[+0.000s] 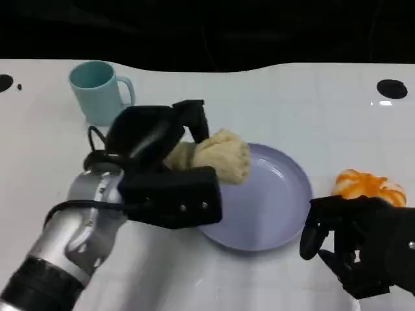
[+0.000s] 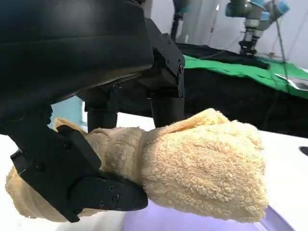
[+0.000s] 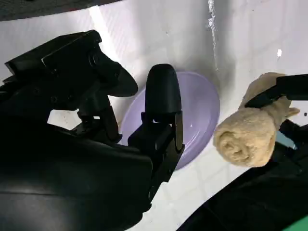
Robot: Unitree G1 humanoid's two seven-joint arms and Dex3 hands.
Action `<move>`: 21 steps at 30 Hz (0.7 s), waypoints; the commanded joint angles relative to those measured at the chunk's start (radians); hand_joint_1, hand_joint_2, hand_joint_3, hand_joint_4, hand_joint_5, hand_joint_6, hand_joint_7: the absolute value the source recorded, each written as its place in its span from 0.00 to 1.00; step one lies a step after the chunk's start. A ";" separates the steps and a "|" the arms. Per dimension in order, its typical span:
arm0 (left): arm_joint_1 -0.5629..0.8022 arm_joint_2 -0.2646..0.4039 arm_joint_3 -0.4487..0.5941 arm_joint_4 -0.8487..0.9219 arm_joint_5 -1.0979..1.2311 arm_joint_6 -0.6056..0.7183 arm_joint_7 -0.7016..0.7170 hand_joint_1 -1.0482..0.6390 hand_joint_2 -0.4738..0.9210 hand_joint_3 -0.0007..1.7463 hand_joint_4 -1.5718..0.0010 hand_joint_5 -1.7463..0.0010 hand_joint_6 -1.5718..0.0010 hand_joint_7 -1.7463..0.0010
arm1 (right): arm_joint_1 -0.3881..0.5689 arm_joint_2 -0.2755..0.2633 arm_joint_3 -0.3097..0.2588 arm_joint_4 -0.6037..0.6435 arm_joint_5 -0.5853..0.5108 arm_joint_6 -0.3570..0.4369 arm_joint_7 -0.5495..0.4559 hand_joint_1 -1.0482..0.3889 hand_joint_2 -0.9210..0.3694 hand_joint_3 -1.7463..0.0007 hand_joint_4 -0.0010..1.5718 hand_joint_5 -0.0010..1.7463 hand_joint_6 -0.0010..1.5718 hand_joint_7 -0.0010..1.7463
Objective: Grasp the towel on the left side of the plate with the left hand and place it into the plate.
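My left hand (image 1: 159, 152) grips a rolled tan towel (image 1: 217, 155) and holds it in the air over the left rim of the lavender plate (image 1: 272, 207). In the left wrist view the towel (image 2: 202, 168) juts out from between my black fingers (image 2: 166, 103), with the plate's edge (image 2: 269, 221) just beneath it. The right wrist view has the towel (image 3: 250, 127) hanging beside the plate (image 3: 199, 113), held by my left hand (image 3: 291, 91). My right hand (image 1: 363, 243) hovers over the table right of the plate, fingers nearly closed, holding nothing.
A light blue mug (image 1: 97, 91) stands at the back left of the white table (image 1: 311, 110). An orange and white object (image 1: 369, 186) lies just behind my right hand. Black round marks (image 1: 391, 88) sit near the far corners.
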 commanded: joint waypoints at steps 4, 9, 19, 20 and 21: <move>-0.047 -0.088 -0.081 0.015 0.074 0.023 -0.011 0.51 0.65 0.61 0.44 0.00 0.61 0.00 | -0.003 -0.015 0.011 -0.015 -0.007 0.005 -0.001 0.72 0.27 0.39 0.45 1.00 0.44 0.81; -0.083 -0.139 -0.126 0.075 0.120 0.062 -0.028 0.48 0.76 0.43 0.45 0.00 0.58 0.15 | -0.005 -0.013 0.022 -0.022 -0.014 0.015 -0.004 0.72 0.27 0.39 0.46 1.00 0.44 0.81; -0.111 -0.137 -0.167 0.073 0.124 0.121 -0.224 0.39 1.00 0.06 0.83 0.54 0.68 0.98 | -0.008 -0.008 0.026 -0.035 -0.016 0.040 -0.001 0.71 0.26 0.40 0.46 1.00 0.44 0.81; -0.108 -0.136 -0.168 0.067 0.128 0.125 -0.229 0.37 1.00 0.05 0.88 0.59 0.72 0.99 | -0.009 -0.008 0.025 -0.036 -0.016 0.042 -0.001 0.71 0.26 0.40 0.46 1.00 0.44 0.81; -0.104 -0.134 -0.169 0.060 0.132 0.125 -0.228 0.35 1.00 0.05 0.91 0.62 0.75 0.99 | -0.009 -0.008 0.025 -0.036 -0.017 0.043 -0.002 0.71 0.25 0.41 0.46 1.00 0.44 0.81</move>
